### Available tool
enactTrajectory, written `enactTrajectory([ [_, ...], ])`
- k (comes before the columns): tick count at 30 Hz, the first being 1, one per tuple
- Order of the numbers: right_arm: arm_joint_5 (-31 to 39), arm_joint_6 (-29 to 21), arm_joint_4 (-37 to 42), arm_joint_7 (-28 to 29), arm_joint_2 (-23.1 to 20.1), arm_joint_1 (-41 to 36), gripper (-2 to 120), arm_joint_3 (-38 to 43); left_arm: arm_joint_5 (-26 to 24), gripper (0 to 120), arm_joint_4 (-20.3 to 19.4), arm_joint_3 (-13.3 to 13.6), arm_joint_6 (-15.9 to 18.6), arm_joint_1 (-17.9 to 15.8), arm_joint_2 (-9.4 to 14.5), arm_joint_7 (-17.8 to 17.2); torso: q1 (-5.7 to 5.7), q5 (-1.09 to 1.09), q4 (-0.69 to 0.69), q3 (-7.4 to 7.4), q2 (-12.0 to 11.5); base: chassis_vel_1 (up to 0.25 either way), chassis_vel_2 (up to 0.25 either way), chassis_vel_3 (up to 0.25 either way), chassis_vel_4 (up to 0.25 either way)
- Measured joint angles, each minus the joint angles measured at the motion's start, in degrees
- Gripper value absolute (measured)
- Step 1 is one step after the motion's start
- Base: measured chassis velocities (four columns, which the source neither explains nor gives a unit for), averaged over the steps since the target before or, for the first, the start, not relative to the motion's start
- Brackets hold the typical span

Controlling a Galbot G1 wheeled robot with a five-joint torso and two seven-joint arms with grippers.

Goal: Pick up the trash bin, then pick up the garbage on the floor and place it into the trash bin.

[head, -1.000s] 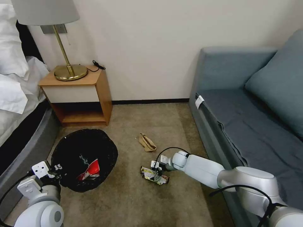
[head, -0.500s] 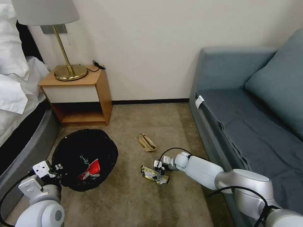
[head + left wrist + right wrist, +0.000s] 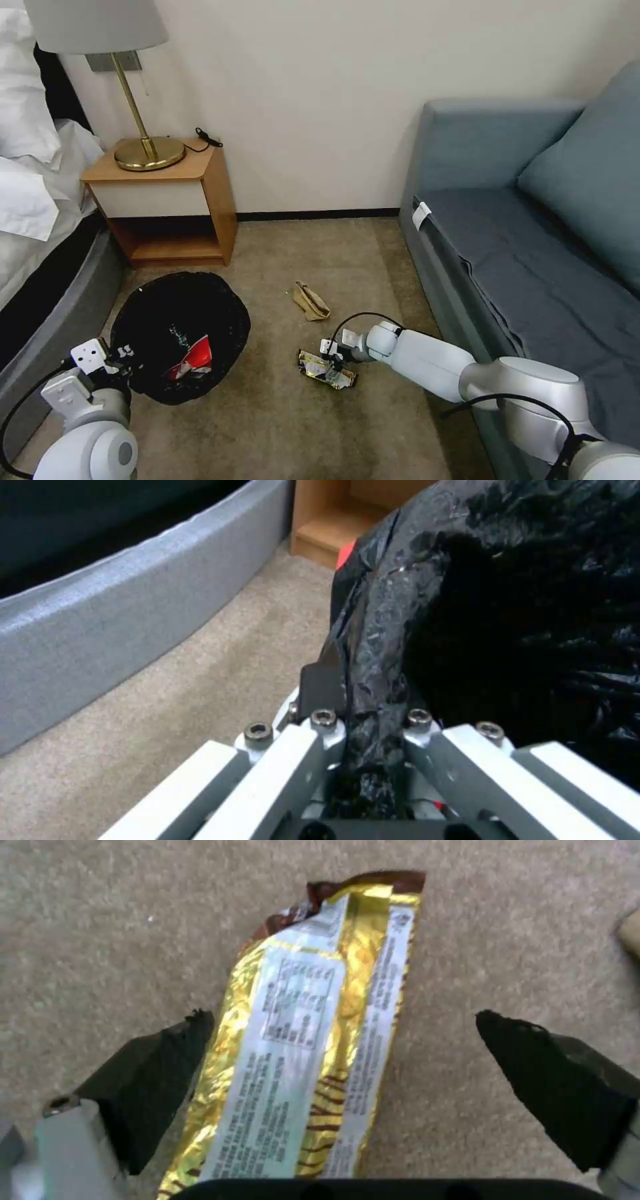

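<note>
No legible text, wrapper [image 3: 313, 1050] print blurred.

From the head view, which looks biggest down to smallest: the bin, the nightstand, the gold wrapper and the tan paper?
1. Nightstand, though the bin is nearer the camera, so true sizes are unsure.
2. Bin.
3. Gold wrapper and tan paper look about alike; the right pincer covers part of the wrapper.

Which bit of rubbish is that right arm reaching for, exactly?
Start at the blue sofa and look at the carpet beside it. Under the right tool, between its open fingers, lies a flat snack wrapper. It is shiny gold and white, unlike the tan crumpled paper farther back.
</note>
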Motion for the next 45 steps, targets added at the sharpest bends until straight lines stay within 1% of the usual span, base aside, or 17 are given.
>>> enactTrajectory([
  [15,-1.1,0.8,-2.2,0.4,0.0,-1.0,100,0.8,0.3,3,0.0,0.3,0.1,-0.3,-0.1,-0.1,0.00,0.00,0.00,0.00,0.0,0.000,0.000,0.000,0.000],
  [17,-1.3,1.2,-2.8,0.4,0.2,-1.3,93,1.2,0.4,3,0.0,0.3,0.1,-0.3,-0.1,-0.1,0.00,0.00,0.00,0.00,0.0,0.000,0.000,0.000,0.000],
  [18,-1.3,1.2,-2.8,0.4,0.2,-1.3,93,1.2,0.4,3,0.0,0.3,0.1,-0.3,-0.1,-0.1,0.00,0.00,0.00,0.00,0.0,0.000,0.000,0.000,0.000],
  [19,-1.5,1.3,-3.1,0.3,0.3,-1.5,87,1.4,0.4,3,0.0,0.3,0.1,-0.3,-0.1,-0.1,0.00,0.00,0.00,0.00,0.0,0.000,0.000,0.000,0.000],
  [20,-1.5,1.4,-3.2,0.3,0.3,-1.5,85,1.4,0.4,3,0.0,0.3,0.1,-0.2,-0.2,-0.1,0.00,0.00,0.00,0.00,0.0,0.000,0.000,0.000,0.000],
  [21,-1.6,1.7,-3.4,0.2,0.3,-1.6,79,1.5,0.4,3,0.0,0.3,0.1,-0.2,-0.2,-0.1,0.00,0.00,0.00,0.00,0.0,0.000,0.000,0.000,0.000],
  [22,-1.6,1.8,-3.5,0.2,0.4,-1.7,76,1.5,0.4,3,0.0,0.3,0.1,-0.1,-0.2,-0.1,0.00,0.00,-0.01,0.00,0.0,0.000,0.000,0.000,0.000],
  [23,-1.6,1.8,-3.5,0.2,0.4,-1.7,76,1.5,0.4,3,0.0,0.3,0.1,-0.1,-0.2,-0.1,0.00,0.00,-0.01,0.00,0.0,0.000,0.000,0.000,0.000],
  [26,-1.7,2.2,-3.5,0.1,0.4,-1.9,62,1.5,0.4,3,0.0,0.2,0.1,-0.1,-0.2,-0.1,0.00,-0.03,-0.02,0.00,0.0,0.000,0.000,0.000,0.000],
  [31,-1.7,2.3,-3.5,0.1,0.4,-2.0,56,1.6,0.5,3,-0.1,0.2,0.1,-0.1,-0.2,0.0,0.00,-0.01,-0.01,0.00,0.0,0.000,0.000,0.000,0.000],
  [33,-1.7,2.4,-3.6,0.0,0.4,-2.0,47,1.6,0.5,3,-0.1,0.1,0.1,0.0,-0.2,0.0,0.00,0.03,0.02,0.00,0.0,0.000,0.000,0.000,0.000],
  [35,-1.7,2.6,-3.5,-0.1,0.4,-2.0,39,1.6,0.5,3,-0.1,0.1,0.0,0.0,-0.2,0.0,0.00,0.01,0.02,0.00,0.0,0.000,0.000,0.000,0.000],
  [36,-1.7,2.6,-3.5,-0.1,0.4,-2.0,39,1.6,0.5,3,-0.1,0.1,0.0,0.0,-0.2,0.0,0.00,0.01,0.02,0.00,0.0,0.000,0.000,0.000,0.000],
  [40,-1.7,2.8,-3.5,-0.8,0.1,-2.0,19,1.8,0.6,3,0.0,0.1,-0.1,0.0,-0.2,0.0,0.00,0.00,0.00,0.00,0.0,0.000,0.000,0.000,0.000],
  [41,-1.7,2.8,-3.5,-0.8,0.1,-2.0,19,1.8,0.6,3,0.0,0.1,-0.1,0.0,-0.2,0.0,0.00,0.00,0.00,0.00,0.0,0.000,0.000,0.000,0.000],
  [44,-1.5,3.1,-3.2,-1.1,-0.1,-1.9,5,1.8,0.6,3,0.1,0.2,-0.1,-0.1,-0.2,0.0,0.00,0.00,0.00,0.00,0.0,0.000,0.000,0.000,0.000],
  [45,-1.5,3.1,-3.2,-1.1,-0.1,-1.9,5,1.8,0.6,3,0.1,0.2,-0.1,-0.1,-0.2,0.0,0.00,0.00,0.00,0.00,0.0,0.000,0.000,0.000,0.000],
])
